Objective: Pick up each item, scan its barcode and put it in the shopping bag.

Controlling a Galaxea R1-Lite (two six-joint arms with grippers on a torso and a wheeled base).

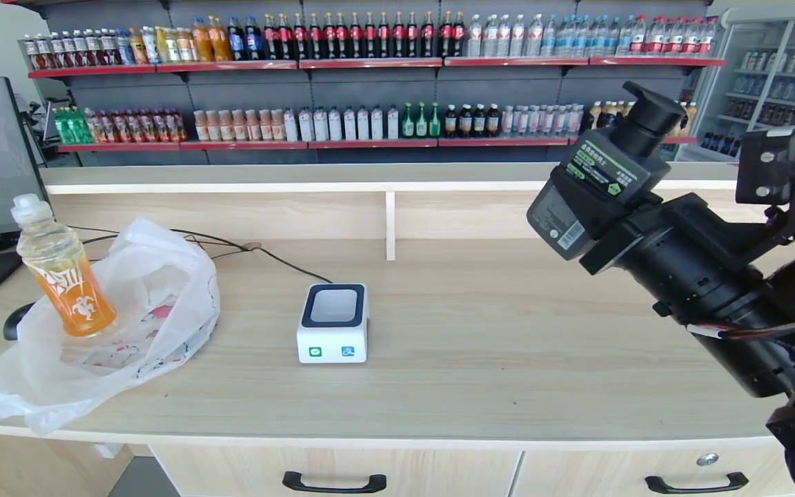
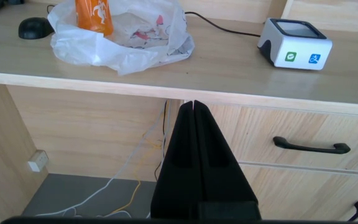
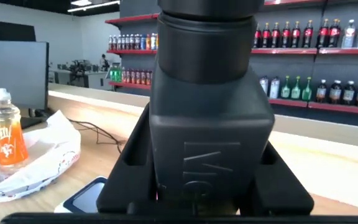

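Grey bottle (image 1: 594, 190), black-capped, was held tilted in the air above the right side of the counter (image 1: 508, 359) by the right gripper (image 1: 608, 248), with a barcode label showing on its side. The scanner (image 1: 333, 322) stood mid-counter, well apart from it. An orange bottle (image 1: 63, 273) stood upright inside the white bag (image 1: 128, 324) at the counter's left end.

Left wrist view: the left gripper (image 2: 193, 109) was empty, its fingers pressed together, below the counter edge and before the drawers (image 2: 303, 134).

Right wrist view: the right gripper's fingers (image 3: 129, 168) were clamped on either side of the grey bottle (image 3: 210, 112). The scanner's (image 3: 86, 196) corner showed at lower left.
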